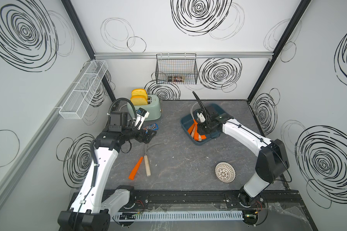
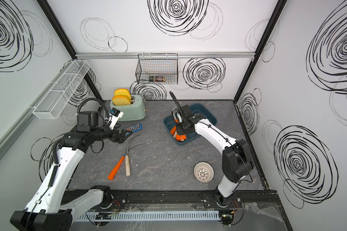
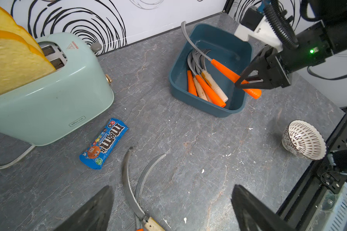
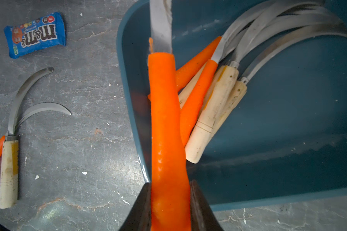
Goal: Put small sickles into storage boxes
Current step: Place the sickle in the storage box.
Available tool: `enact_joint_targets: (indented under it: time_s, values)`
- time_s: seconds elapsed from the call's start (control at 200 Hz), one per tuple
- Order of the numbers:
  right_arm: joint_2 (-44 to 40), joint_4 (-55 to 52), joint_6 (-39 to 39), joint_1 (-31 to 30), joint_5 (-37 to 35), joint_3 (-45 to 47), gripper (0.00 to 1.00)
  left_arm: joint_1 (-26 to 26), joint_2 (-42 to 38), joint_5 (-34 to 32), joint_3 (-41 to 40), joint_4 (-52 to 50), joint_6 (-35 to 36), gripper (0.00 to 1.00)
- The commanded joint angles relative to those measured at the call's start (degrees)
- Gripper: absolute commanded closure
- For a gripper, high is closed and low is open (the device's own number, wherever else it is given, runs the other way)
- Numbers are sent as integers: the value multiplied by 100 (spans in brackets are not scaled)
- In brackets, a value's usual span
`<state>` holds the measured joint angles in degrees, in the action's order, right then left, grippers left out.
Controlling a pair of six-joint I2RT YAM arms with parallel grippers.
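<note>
Two small sickles lie loose on the counter (image 1: 178, 160), side by side and touching where blade meets handle: an orange-handled sickle (image 1: 136, 169) and a wooden-handled sickle (image 1: 147, 166), both with blades pointing away from the near rail.

The left hand (image 1: 147, 137) is positioned over their blade tips. The arm extends forward from the near rail with the elbow raised and the wrist roughly level, aimed toward the middle of the counter. Its fingers (image 3: 94, 210) are spread wide and hold nothing. The left wrist view shows both blades between them. The hand is well above the counter.

The right arm reaches forward and inward, and its wrist is bent down over the near end of the tray (image 2: 207, 117). The right hand (image 3: 241, 83) is clamped narrow on the orange handle of the held sickle (image 3: 224, 72). That sickle is tilted, with its butt end projecting past the fingers beyond the tray's rim. Its grey blade runs above the tray's interior toward the far corner.

Below it, inside the tray, lies a bundle of sickles (image 4: 212, 112). Orange and wooden handles sit together at the near end, and the blades fan toward the far end.

Also noted: toaster (image 1: 154, 109) with two bread slices (image 1: 139, 100), candy packet (image 1: 151, 127), patterned bowl (image 1: 225, 172).
</note>
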<state>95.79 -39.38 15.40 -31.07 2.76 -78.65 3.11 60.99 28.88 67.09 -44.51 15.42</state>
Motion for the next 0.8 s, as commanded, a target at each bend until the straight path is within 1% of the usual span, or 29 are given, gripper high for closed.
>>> enact_joint_targets:
  time_s: [0.0,0.165,0.4,0.796]
  values:
    - [-192,-22,41,180,245,101,100,71,-52,29,105,131,66,4]
    - [-204,72,212,438,446,300,100,127,-146,85,-51,180,49,4]
    - [-303,379,530,798,840,595,100,172,-150,91,-7,206,9,4]
    - [-251,736,1016,1295,1303,733,100,513,-73,33,50,267,121,4]
